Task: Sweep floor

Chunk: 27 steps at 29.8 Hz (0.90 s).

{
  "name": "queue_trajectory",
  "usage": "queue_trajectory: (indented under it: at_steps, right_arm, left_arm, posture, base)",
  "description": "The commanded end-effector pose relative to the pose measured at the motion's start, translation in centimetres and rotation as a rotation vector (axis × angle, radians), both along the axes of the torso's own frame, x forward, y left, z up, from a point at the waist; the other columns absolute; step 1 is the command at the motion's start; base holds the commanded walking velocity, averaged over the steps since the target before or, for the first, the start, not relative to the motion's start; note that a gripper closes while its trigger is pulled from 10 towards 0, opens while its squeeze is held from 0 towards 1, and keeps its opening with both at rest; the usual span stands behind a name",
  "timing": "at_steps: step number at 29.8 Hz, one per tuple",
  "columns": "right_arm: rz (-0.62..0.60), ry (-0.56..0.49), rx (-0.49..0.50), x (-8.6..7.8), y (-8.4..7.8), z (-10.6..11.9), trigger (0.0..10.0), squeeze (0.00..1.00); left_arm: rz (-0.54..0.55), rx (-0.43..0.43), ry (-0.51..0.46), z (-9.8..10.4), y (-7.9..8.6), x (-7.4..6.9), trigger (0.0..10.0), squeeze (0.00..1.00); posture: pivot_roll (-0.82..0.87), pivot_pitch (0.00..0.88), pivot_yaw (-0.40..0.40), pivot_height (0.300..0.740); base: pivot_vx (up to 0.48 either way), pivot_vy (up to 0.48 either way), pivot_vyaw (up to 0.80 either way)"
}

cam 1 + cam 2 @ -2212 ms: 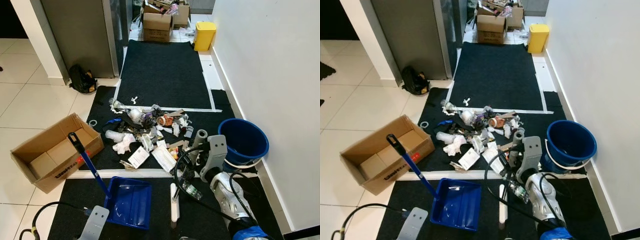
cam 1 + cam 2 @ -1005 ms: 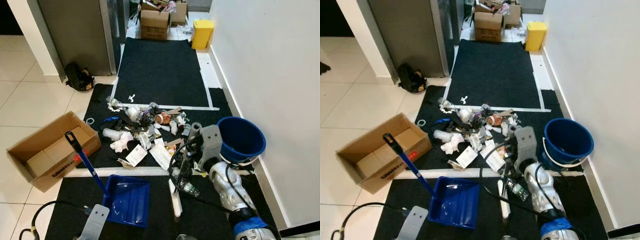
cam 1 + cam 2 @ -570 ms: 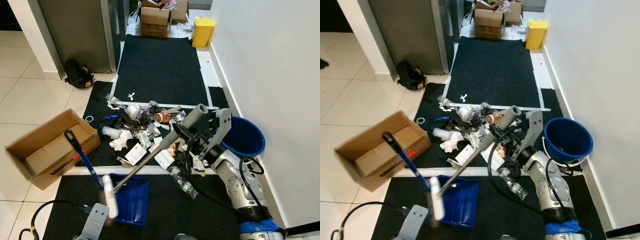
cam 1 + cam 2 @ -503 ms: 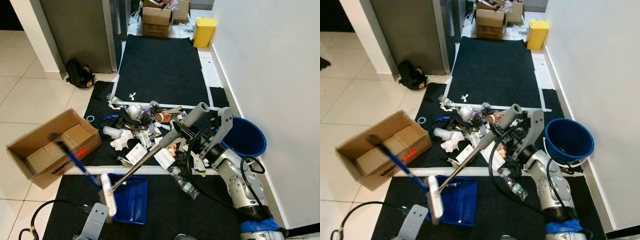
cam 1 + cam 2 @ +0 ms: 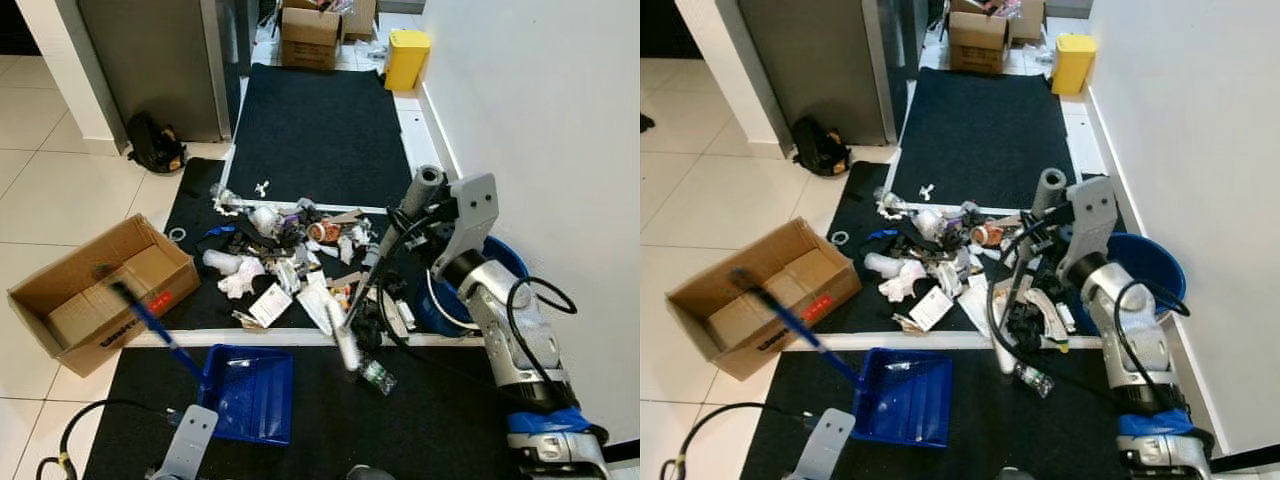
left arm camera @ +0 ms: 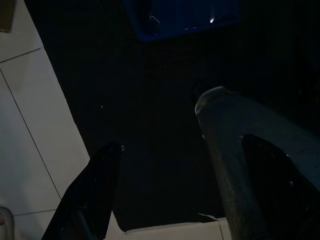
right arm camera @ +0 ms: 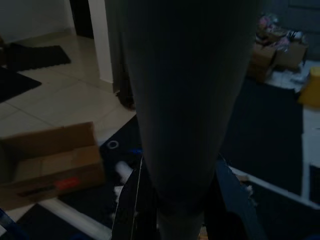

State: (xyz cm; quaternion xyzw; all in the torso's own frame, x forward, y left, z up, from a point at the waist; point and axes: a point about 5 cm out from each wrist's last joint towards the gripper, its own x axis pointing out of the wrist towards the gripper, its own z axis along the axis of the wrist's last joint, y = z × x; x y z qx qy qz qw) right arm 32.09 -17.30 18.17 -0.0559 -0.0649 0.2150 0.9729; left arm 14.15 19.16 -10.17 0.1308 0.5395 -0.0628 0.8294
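Your right gripper (image 5: 418, 232) is clamped on the grey broom handle (image 5: 405, 215), with the broom head (image 5: 347, 350) down at the pile's 5 o'clock edge on the white strip. The litter pile (image 5: 290, 262) lies on the dark mat at 12 o'clock. Your left gripper (image 6: 177, 190) is empty near the blue dustpan (image 5: 246, 393) at 7 o'clock; the cardboard box (image 5: 95, 290) sits at 9 o'clock, the blue bucket (image 5: 1145, 262) at 2 o'clock.

my right gripper (image 5: 425, 232) has swung the broom (image 5: 385, 262) back from the dustpan (image 5: 244, 393): its head, over the pan a moment ago, now sits at the near edge of the litter (image 5: 290, 262) by the bottle (image 5: 375, 375). the dustpan's handle has tilted left toward the box (image 5: 96, 291).
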Motion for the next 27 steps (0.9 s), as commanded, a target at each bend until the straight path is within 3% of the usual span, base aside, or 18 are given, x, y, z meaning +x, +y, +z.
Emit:
queue_trajectory:
  at_steps: [1,6,11,17,23,27]
  right_arm:
    - [-0.015,-0.102,-0.029,0.1,-0.1,1.8,0.0,0.00]
    - [-0.078,-0.176,-0.155,0.3,-0.7,2.6,0.0,0.00]
    - [-0.116,-0.207,-0.193,0.5,-1.1,3.0,0.0,0.00]
    - [-0.110,-0.172,-0.317,0.6,-1.1,1.3,0.0,0.00]
    - [-0.089,-0.140,-0.340,0.6,-1.1,0.3,0.0,0.00]
    - [-0.047,-0.097,-0.411,0.3,-1.0,-1.6,0.0,0.00]
  left_arm:
    - [0.012,-0.013,0.089,-0.9,-0.4,-2.5,10.0,0.00]
    - [0.013,-0.011,0.092,-0.9,-0.3,-2.6,10.0,0.00]
    - [0.010,-0.009,0.095,-0.9,-0.2,-2.7,10.0,0.00]
    - [0.010,-0.006,0.100,-1.0,0.0,-3.1,10.0,0.00]
    - [0.011,-0.003,0.105,-1.0,0.2,-3.4,10.0,0.00]
    - [0.018,0.007,0.121,-1.2,0.8,-4.2,10.0,0.00]
  posture:
    - [0.03,0.132,-0.043,0.740]
    - [0.03,0.136,-0.038,0.740]
    - [0.03,0.140,-0.038,0.740]
    - [0.03,0.173,-0.037,0.740]
    - [0.04,0.188,-0.036,0.740]
    - [0.05,0.225,-0.036,0.740]
  base:
    - [0.000,0.000,0.00]
    - [0.000,0.000,0.00]
    - [0.000,0.000,0.00]
    - [0.000,0.000,0.00]
    - [0.000,0.000,0.00]
    - [0.000,0.000,0.00]
